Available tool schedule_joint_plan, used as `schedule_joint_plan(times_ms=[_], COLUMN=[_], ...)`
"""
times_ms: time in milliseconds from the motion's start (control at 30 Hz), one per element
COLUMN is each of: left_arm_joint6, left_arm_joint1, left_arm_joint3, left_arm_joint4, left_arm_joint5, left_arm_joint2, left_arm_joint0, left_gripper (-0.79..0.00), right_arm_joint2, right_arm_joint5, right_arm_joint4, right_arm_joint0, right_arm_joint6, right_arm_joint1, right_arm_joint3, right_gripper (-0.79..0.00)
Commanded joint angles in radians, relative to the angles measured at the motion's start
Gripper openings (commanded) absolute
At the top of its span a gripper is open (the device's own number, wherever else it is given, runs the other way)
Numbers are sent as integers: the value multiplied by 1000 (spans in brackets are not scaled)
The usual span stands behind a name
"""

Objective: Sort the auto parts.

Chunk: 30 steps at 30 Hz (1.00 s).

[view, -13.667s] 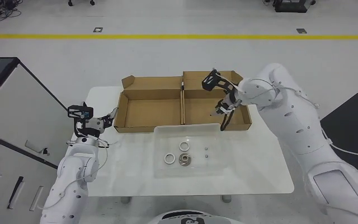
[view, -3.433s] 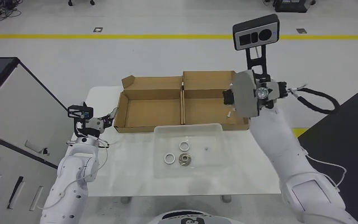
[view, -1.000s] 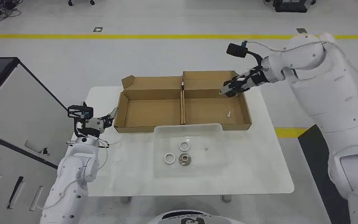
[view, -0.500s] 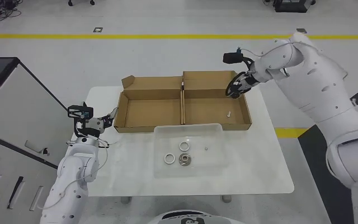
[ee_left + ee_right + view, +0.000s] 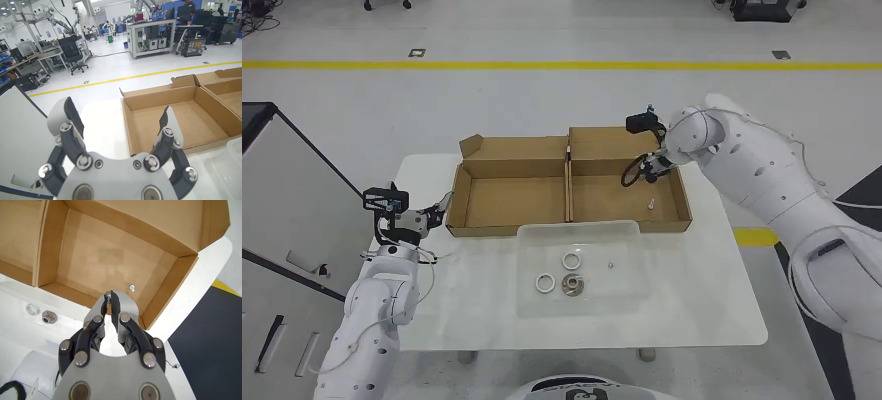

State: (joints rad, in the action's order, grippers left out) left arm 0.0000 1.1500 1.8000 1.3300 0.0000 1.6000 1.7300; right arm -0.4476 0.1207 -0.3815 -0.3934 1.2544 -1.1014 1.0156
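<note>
My right gripper is shut on a small silver screw and hangs over the right cardboard box, where the gripper sits above the box floor. A second small silver part lies on that floor. The clear tray in front of the boxes holds two white rings, a metal flange and a tiny screw. My left gripper stands open with nothing in it at the table's left edge, beside the left cardboard box.
The two open cardboard boxes stand side by side at the back of the white table. The left box has a bare floor. A white panel leans at the far left.
My right arm has swung in from a raised position at the right, bringing its gripper left and down over the right box. The left arm has stayed still.
</note>
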Motion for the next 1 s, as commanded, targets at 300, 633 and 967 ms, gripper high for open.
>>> schedule_joint_plan(times_ms=[300, 633, 967], left_arm_joint6=[0, 0, 0], left_arm_joint1=[0, 0, 0], left_arm_joint3=[0, 0, 0], left_arm_joint4=[0, 0, 0], left_arm_joint5=[0, 0, 0], left_arm_joint2=[0, 0, 0], left_arm_joint0=[0, 0, 0], left_gripper=[0, 0, 0], right_arm_joint2=[59, 77, 72], right_arm_joint5=[37, 39, 21], right_arm_joint4=[-19, -53, -68], right_arm_joint0=[-54, -71, -83], right_arm_joint6=[-53, -70, -66], right_arm_joint1=[-72, -115, -143], right_arm_joint3=[-111, -174, -229], right_gripper=[-785, -785, -770])
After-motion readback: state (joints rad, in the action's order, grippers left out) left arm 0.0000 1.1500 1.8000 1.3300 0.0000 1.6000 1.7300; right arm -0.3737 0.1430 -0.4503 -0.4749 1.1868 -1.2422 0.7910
